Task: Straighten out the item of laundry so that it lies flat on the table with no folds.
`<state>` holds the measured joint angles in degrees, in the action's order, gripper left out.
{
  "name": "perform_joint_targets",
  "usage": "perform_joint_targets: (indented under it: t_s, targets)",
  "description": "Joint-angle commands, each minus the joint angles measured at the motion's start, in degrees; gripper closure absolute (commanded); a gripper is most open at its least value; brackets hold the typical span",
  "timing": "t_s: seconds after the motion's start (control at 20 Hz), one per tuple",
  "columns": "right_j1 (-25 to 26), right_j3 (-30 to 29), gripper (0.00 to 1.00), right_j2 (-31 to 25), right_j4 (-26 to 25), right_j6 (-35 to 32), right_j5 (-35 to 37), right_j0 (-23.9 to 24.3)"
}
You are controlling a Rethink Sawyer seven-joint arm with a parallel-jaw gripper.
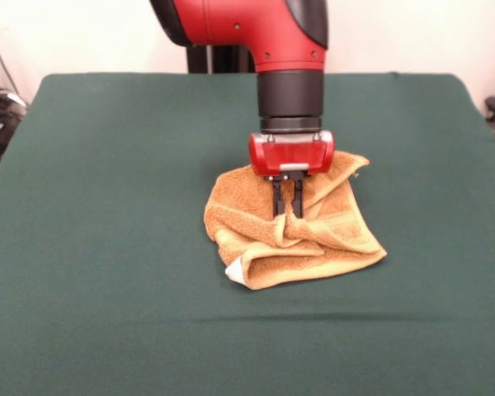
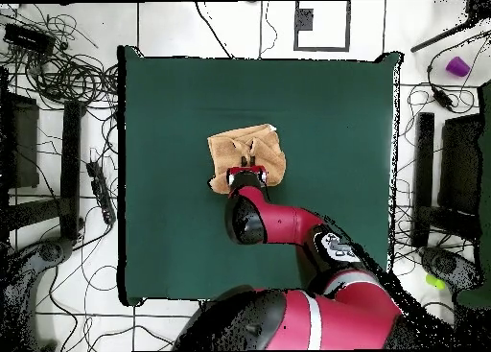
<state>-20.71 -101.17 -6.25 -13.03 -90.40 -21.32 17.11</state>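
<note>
A red-and-black Sawyer arm (image 1: pixel 264 33) stands over a crumpled golden-orange towel (image 1: pixel 330 235) near the middle of the green counter (image 1: pixel 107 206), its gripper (image 1: pixel 286 211) lowered at a slant into the heap; the two dark fingers (image 1: pixel 277 200) sit close together, tips sunk in a ridge of terry, apparently pinched on a fold of the cloth — though how many layers they hold cannot be told from either view. The towel lies bunched and doubled over itself, a thick rolled hem along its near edge and a small white tag (image 1: pixel 233 273) poking out at the near-left corner; in the overhead view it shows as a rough square partly hidden beneath the wrist. The risks from here appear plain: a pinch taken mid-cloth rather than at a corner would likely lift or drag the whole bundle without opening it; a grip through several layers could carry the folds along intact; a shallow hold on loose terry might slip free mid-pull — and a hard sideways drag could slide the towel across the felt-like surface, still folded, toward the counter's edge.
</note>
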Motion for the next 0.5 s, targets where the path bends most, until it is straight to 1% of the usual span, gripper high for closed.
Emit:
perform_joint_targets:
  t_s: [0.05, 0.15, 0.2, 0.35, 0.4, 0.5]
  targets:
    - [6.10, 2.16, 1.00, -6.60, 0.57, -8.40, 10.91, 1.21]
    - [3.20, -0.68, 1.00, -9.39, -0.08, -9.51, 11.81, 3.53]
    - [0.95, -2.35, 1.00, -10.12, 0.26, -9.82, 13.09, 4.08]
    - [-8.19, -9.00, 1.00, -12.20, 1.46, -11.37, 16.26, 5.65]
    - [-11.13, -11.31, 1.00, -14.29, 1.89, -11.74, 18.29, 7.19]
    - [-15.45, -15.66, 1.00, -19.89, 2.33, -13.13, 20.22, 11.42]
